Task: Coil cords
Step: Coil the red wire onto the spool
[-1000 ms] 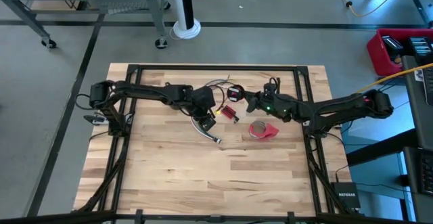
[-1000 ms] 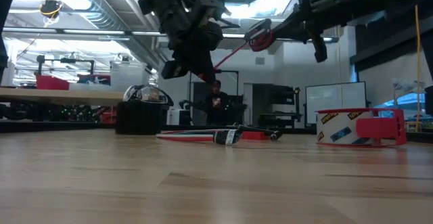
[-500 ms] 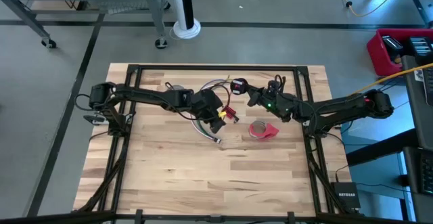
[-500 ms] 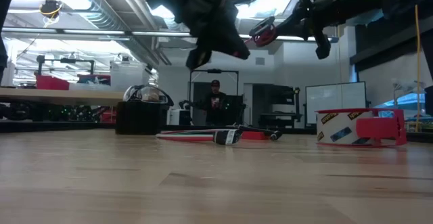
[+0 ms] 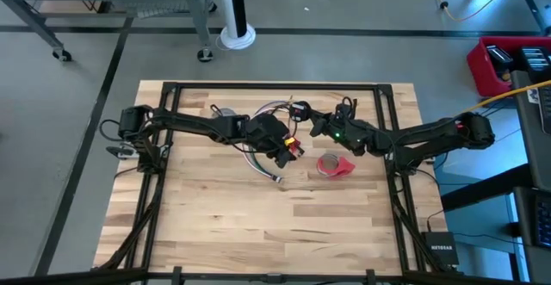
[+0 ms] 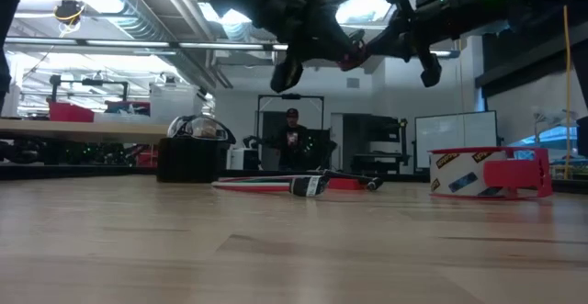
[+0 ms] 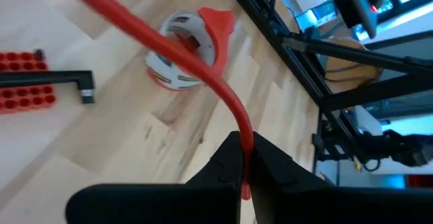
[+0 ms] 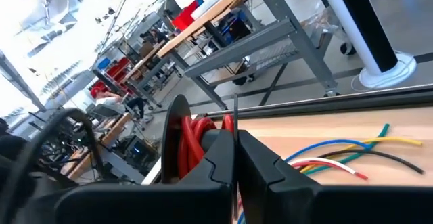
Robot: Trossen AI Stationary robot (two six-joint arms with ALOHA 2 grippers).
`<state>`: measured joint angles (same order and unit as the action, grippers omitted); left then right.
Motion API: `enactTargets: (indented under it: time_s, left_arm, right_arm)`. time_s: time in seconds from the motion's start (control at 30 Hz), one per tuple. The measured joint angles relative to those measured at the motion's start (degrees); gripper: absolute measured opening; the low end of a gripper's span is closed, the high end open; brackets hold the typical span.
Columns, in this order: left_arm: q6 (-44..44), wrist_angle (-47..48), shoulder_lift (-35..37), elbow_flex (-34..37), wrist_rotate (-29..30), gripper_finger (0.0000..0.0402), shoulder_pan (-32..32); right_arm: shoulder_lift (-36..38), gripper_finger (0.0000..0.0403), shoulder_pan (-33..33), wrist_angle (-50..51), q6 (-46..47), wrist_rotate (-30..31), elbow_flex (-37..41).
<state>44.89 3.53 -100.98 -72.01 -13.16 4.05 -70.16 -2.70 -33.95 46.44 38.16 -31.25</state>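
Left gripper [image 7: 242, 158] pinches the red wire [image 7: 177, 53]; right gripper [image 8: 235, 158] clamps the small black-and-red coil [image 8: 190, 130], both raised mid-tabletop toward the far edge. Winding underway; long multicolour bundle [image 5: 258, 160] on the tabletop [image 5: 258, 225] looks uncoiled.

Two dark jointed arms [image 5: 198, 123] — green indicator lights.

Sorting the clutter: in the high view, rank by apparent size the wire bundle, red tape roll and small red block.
1. wire bundle: longest.
2. red tape roll.
3. small red block: smallest, partly hidden by the left gripper.
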Motion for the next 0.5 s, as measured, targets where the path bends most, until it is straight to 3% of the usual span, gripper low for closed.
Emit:
enactTargets:
  time_s: [0.5]
  left_arm:
    - [-9.5,0.58,-0.29,-7.96,-1.26,0.0,0.61]
  right_arm:
    - [-4.03,0.0007,0.04,3.55,-1.91,-2.19,-2.95]
